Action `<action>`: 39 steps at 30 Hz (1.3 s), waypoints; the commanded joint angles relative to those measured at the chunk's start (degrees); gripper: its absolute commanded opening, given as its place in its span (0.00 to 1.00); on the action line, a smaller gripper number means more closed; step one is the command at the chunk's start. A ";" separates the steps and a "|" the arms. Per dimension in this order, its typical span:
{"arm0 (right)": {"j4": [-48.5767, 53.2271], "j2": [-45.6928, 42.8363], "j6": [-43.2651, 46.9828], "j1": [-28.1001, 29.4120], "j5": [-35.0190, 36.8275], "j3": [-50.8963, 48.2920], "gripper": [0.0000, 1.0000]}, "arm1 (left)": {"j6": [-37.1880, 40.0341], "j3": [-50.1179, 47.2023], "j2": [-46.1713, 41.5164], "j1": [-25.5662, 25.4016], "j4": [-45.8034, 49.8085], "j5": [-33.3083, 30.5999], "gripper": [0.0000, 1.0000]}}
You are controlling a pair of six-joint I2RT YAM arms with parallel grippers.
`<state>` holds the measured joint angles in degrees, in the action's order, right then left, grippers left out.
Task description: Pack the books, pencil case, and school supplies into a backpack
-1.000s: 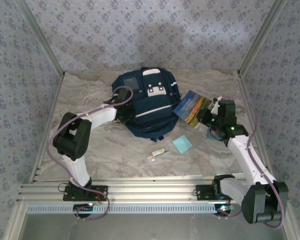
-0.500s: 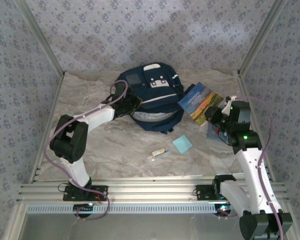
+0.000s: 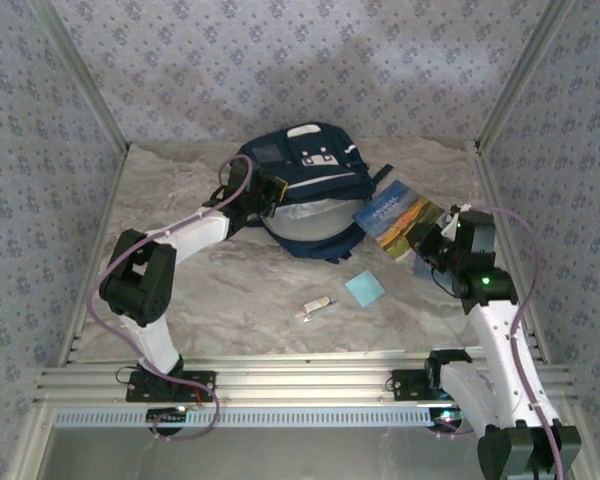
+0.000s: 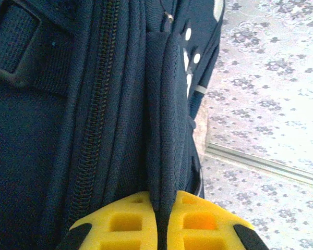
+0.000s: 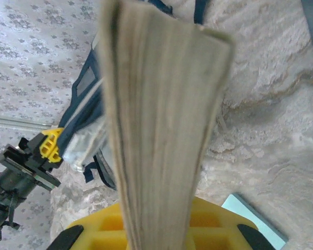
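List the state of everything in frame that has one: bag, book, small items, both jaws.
navy-blue fabric backpack: open, pale lining showing, outer fold pinched.
thin paperback book with colourful landscape cover: held, outside the backpack, to its right.
small flat light-blue square pad: lying loose on the marble-look table.
small slim white stick: lying loose on the table.
left jaws: shut on a backpack fold.
right jaws: shut on the book.

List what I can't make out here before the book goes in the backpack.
Inside of the backpack: top view, its flap hides all but some pale lining.
Title on the book: top view, too small to read; right wrist view, edge-on and blurred.
Fingers of the left gripper: left wrist view, cut off by the bottom edge, pinching a fabric fold.
The white stick: top view, too small to identify.
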<state>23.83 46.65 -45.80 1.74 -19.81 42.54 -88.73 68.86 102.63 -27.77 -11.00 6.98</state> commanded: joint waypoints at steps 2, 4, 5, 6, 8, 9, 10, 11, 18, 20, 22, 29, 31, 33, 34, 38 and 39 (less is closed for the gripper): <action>-14.99 0.74 -8.51 0.56 -3.21 -3.97 0.00 | -4.49 3.56 -2.79 -0.20 -13.88 -3.57 0.00; -17.80 2.06 -9.88 1.68 -2.81 -4.63 0.00 | -5.59 3.30 -2.78 -0.66 -15.18 -3.89 0.00; -18.98 3.00 -10.33 2.33 -2.45 -4.64 0.00 | -6.04 3.11 -2.74 -0.96 -15.90 -4.06 0.00; -20.43 3.97 -11.02 2.85 -2.19 -4.69 0.00 | -6.50 3.17 -2.70 -1.21 -16.43 -4.06 0.00; -24.89 6.30 -13.32 4.16 -1.81 -5.42 0.00 | -6.59 3.53 -2.70 -1.81 -16.87 -4.17 0.00; -27.32 7.77 -14.57 4.82 -1.81 -5.74 0.00 | -6.46 3.88 -2.70 -2.07 -16.78 -4.13 0.00; -29.56 9.42 -15.47 5.51 -1.74 -5.91 0.00 | -6.40 4.16 -2.78 -2.34 -16.77 -4.08 0.00; -31.57 11.58 -16.04 6.45 -1.51 -5.82 0.00 | -6.39 4.26 -2.79 -2.58 -16.86 -4.08 0.00; -44.73 24.25 -17.06 12.25 4.74 -4.25 0.00 | -6.18 4.34 -3.22 -3.47 -16.68 -4.07 0.00; -48.13 27.48 -17.69 13.35 6.48 -3.47 0.00 | -6.32 4.44 -3.18 -3.57 -16.70 -4.08 0.00; -52.09 30.81 -18.89 14.32 7.14 -2.93 0.00 | -6.28 4.66 -3.14 -3.68 -16.70 -3.99 0.00; -65.01 45.14 -20.82 17.88 7.41 1.49 0.00 | -6.68 4.86 -3.05 -4.01 -16.90 -3.73 0.00; -68.03 48.58 -20.71 18.42 8.12 3.13 0.00 | -6.81 4.64 -3.22 -3.97 -17.08 -3.64 0.00; -67.39 50.99 -18.56 19.26 10.48 5.56 0.01 | -6.73 4.51 -3.56 -4.05 -16.97 -3.56 0.00; -66.35 52.04 -17.81 19.50 11.58 6.87 0.02 | -6.76 4.31 -3.73 -4.05 -16.94 -3.55 0.00; -66.84 59.58 -18.33 20.17 11.71 12.60 0.02 | -6.58 3.57 -4.62 -4.08 -16.98 -3.82 0.00; -68.61 61.98 -19.88 20.15 10.75 13.97 0.03 | -6.54 3.48 -4.77 -4.05 -16.87 -3.79 0.00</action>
<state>-36.07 104.12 -64.99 21.50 -10.13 51.20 -94.19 68.97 102.32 -31.29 -17.19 3.29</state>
